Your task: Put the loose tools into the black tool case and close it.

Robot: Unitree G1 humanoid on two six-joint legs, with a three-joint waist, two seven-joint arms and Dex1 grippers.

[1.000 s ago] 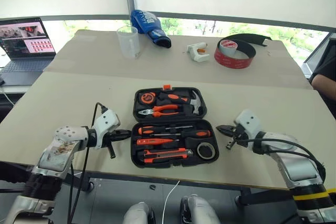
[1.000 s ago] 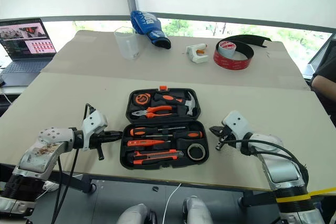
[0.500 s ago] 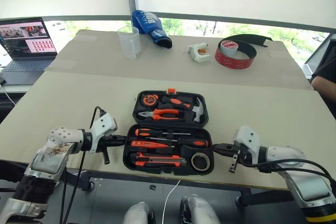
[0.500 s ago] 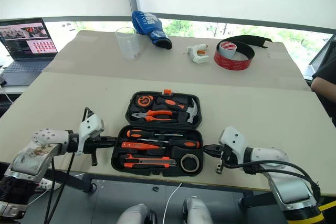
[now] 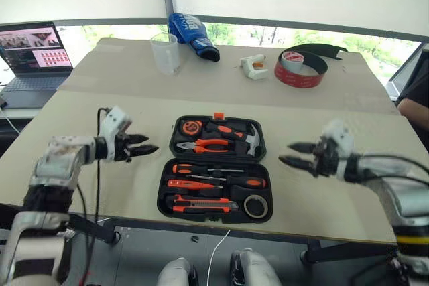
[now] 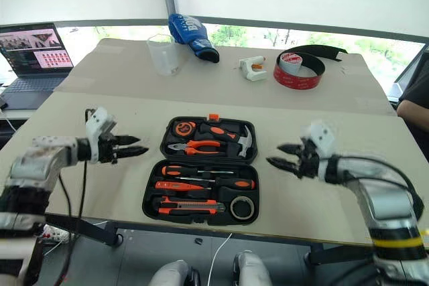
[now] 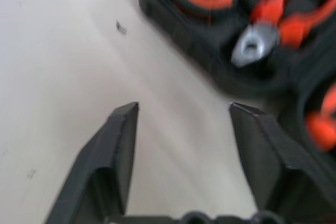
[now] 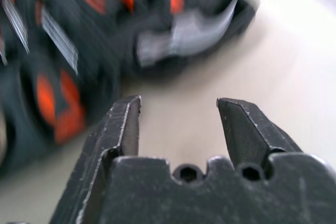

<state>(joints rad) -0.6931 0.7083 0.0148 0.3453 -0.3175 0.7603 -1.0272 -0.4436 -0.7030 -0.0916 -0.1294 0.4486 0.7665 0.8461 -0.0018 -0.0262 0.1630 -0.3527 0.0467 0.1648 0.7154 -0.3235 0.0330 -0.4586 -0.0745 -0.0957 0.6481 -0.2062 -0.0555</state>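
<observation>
**Between the two grippers: tool case open, filled, unlatched**

Between the left gripper (image 5: 146,144) and the right gripper (image 5: 289,153) lies the black tool case (image 5: 216,169), flat on the table (image 5: 100,118), both halves open. Neither gripper touches it; each hangs just off its own side of the case, above the tabletop, fingers spread wide and empty.

Contents, near half: two orange-and-black screwdrivers (image 5: 218,167), a thin red screwdriver (image 5: 191,184), an orange utility knife (image 5: 201,205) and a small dark tape roll (image 5: 255,206), all seated in moulded slots. Far half: tape measure, pliers and hammer. Orange latch (image 5: 218,116) on the far edge.

Condition: the loose tools appear stowed; closing seems the only step left.

Risks, as judgements:
- A lid lifted from one side only may twist or drag the light case across the table.
- A tool sitting proud of its slot could stop the halves meeting and keep the latch from catching.
- Swung fast, the lid half may shed its own tools.
- The case's near edge sits close to the table edge; a push towards the robot could tip it off.
</observation>
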